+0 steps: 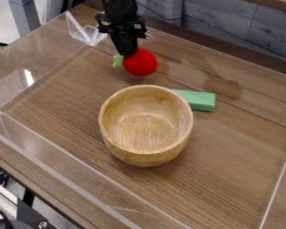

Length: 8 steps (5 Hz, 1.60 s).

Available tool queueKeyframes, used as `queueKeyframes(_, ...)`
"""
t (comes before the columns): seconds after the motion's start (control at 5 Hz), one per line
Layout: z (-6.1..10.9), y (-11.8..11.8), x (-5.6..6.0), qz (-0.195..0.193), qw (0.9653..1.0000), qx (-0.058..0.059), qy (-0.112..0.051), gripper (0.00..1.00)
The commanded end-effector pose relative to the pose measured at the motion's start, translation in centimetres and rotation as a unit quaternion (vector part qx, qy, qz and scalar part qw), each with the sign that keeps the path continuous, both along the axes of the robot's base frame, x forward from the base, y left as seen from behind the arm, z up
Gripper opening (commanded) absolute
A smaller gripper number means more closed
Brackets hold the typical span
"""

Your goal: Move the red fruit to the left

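Observation:
The red fruit [140, 63] is small, round and bright red, with a green leafy bit at its left side. It sits at the back of the wooden tabletop, left of centre. My black gripper [126, 53] comes down from above and meets the fruit's upper left. Its fingers are shut on the fruit there, and the contact spot is hidden by the fingers.
A wooden bowl [146, 124] stands upright in the middle of the table. A flat green block [196, 99] lies just right of it at the back. Clear acrylic walls [38, 54] ring the work area, with a clear bracket [83, 29] at the back left.

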<state>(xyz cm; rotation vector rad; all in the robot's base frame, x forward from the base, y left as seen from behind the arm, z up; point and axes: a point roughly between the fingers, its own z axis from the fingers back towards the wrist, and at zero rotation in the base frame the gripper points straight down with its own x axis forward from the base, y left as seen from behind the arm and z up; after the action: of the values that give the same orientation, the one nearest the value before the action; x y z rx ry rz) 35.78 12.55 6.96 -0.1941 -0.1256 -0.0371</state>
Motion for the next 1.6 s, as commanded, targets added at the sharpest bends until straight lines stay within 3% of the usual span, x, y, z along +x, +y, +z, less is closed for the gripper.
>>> queueKeyframes(0.0, 2.9, 1.5, 0.8, -0.023, 0.9987, 0.020, -0.040, 0.00)
queueKeyframes(0.4, 5.6, 4.1, -3.1, 0.026, 0.9982, 0.015, -0.052, 0.00)
queueKeyframes(0.6, 5.0, 5.9, -4.9, 0.020, 0.9987, 0.018, -0.043, 0.00)
queueKeyframes(0.8, 4.2, 7.1, -6.1, 0.012, 0.9991, 0.019, -0.035, 0.00)
queueKeyframes(1.0, 1.8, 7.4, -7.2, 0.030, 0.9990, 0.018, -0.027, 0.00)
queueKeyframes(1.4, -2.2, 7.7, -7.8, 0.068, 0.9975, 0.016, -0.011, 0.00)
